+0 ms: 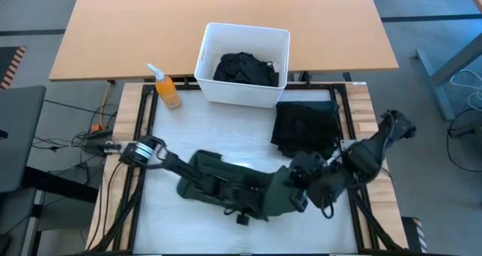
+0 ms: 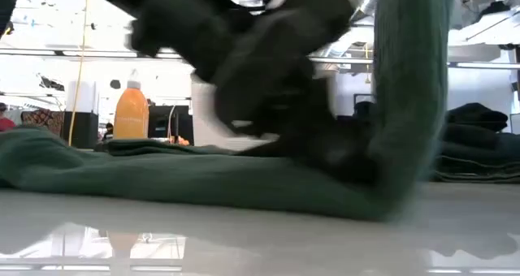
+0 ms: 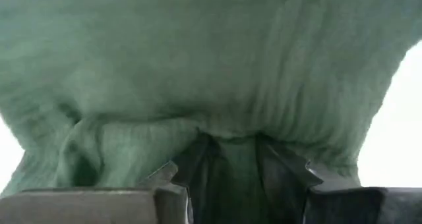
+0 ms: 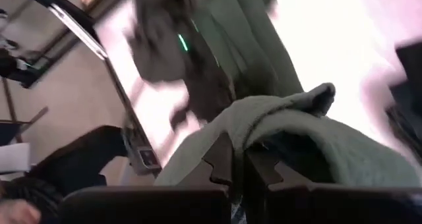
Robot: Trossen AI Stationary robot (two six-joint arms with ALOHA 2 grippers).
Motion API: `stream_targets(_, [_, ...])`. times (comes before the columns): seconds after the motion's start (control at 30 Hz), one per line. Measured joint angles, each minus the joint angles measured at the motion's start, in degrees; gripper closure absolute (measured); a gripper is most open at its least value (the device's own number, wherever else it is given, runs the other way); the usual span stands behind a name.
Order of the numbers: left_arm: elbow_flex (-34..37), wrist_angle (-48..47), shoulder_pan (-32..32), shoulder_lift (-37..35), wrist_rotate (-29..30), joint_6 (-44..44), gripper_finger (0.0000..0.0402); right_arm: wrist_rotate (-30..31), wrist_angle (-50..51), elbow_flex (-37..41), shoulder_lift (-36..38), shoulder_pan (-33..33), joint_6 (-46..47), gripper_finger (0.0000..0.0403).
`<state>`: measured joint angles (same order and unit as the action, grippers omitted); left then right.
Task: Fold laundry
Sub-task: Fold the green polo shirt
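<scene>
A dark green garment (image 1: 226,182) lies stretched along the near part of the white table (image 1: 226,132). Its right end rises off the table as an upright band (image 2: 410,97). My left gripper (image 1: 239,203) reaches in from the left, low over the garment's middle, and is shut on it. My right gripper (image 1: 299,182) comes from the right, stands high over the garment's right end and is shut on that end. More black laundry (image 1: 242,68) sits in the white bin (image 1: 211,41). My left gripper pinches a bunched fold of the green garment (image 3: 231,151) between its two fingers (image 3: 184,168), slanting down at it from the table's left. The cloth around the fold rests on the table. My right gripper pinches the garment's right end (image 4: 267,128) between its shut fingers (image 4: 221,161); cloth drapes over the fingertips. How many layers it has, I cannot tell. That end is lifted clear and the cloth below it runs down to the table.
A folded black garment (image 1: 305,124) lies at the table's right, beyond the right gripper. An orange bottle (image 1: 166,89) stands at the far left beside the bin. A bare white surface lies between the bin and the green garment.
</scene>
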<state>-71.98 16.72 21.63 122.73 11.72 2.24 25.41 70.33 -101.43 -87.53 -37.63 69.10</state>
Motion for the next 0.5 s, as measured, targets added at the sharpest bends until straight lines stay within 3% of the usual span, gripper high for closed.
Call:
stream_targets(0.2, [-17.87,-5.57,-0.05,9.02,-3.61,-6.07,0.029,-1.43,-1.95,-1.4,0.0,3.53,-6.17,0.0373])
stream_targets(0.37, [-28.9,-31.48,0.02,8.45,1.6,-12.65,0.029,-2.55,-1.65,-1.4,0.0,3.56,-6.6,0.0373])
stream_targets(0.5, [-31.19,-54.1,0.44,3.76,8.03,-12.39,0.029,-2.62,-1.71,-1.4,0.0,2.6,-7.53,0.0373])
